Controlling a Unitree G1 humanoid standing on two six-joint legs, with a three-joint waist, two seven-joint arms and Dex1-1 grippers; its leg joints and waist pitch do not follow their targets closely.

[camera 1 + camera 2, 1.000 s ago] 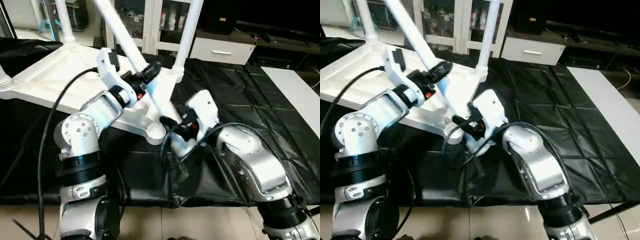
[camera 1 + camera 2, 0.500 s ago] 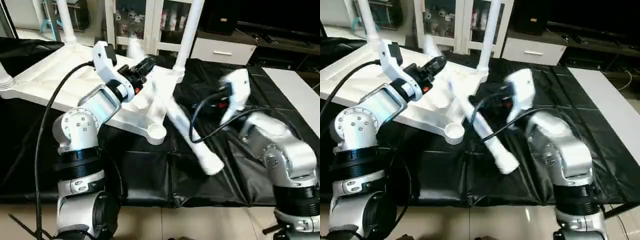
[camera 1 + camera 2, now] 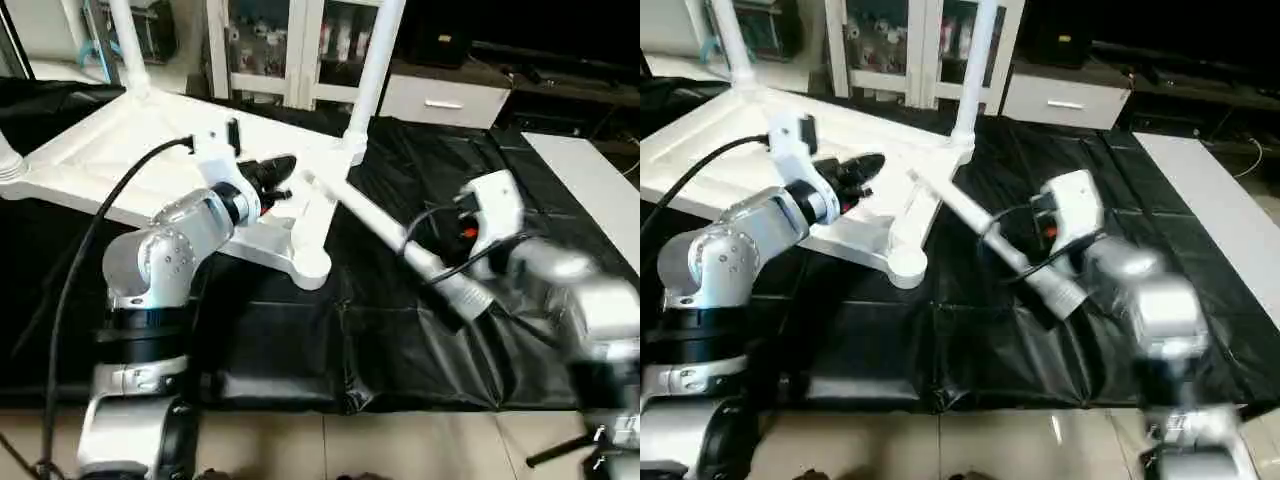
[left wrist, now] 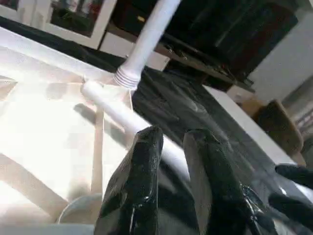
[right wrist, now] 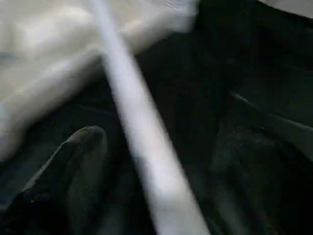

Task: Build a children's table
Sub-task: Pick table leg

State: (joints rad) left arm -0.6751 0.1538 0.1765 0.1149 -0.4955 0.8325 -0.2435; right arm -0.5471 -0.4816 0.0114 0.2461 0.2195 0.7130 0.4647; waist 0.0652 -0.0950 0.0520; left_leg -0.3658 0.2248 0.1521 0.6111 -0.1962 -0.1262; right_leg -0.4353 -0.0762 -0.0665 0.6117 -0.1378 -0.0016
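The children's table lies upside down: its white tabletop (image 3: 120, 160) shows its ribbed underside, and the near corner socket (image 3: 310, 268) is empty. Two legs (image 3: 372, 70) (image 3: 128, 50) stand upright in far sockets. A loose leg (image 3: 380, 225) lies slanted, one end on the tabletop's rim, the other on the black mat. My left gripper (image 3: 280, 172) hovers over the tabletop beside that leg, its fingers (image 4: 146, 161) a narrow gap apart with nothing between them. My right gripper (image 5: 166, 161) stands wide open astride the leg's lower end, not touching it.
A black mat (image 3: 520, 170) covers the work surface, with tiled floor (image 3: 400, 445) along its near edge. Glass-door cabinets (image 3: 270, 45) and a white drawer unit (image 3: 440, 100) stand behind. A white board (image 3: 590, 170) lies at the right.
The loose leg has dropped from a raised tilt over the near socket to lying across the mat. My right gripper opened and swung right. My left gripper let go and its fingers drew together.
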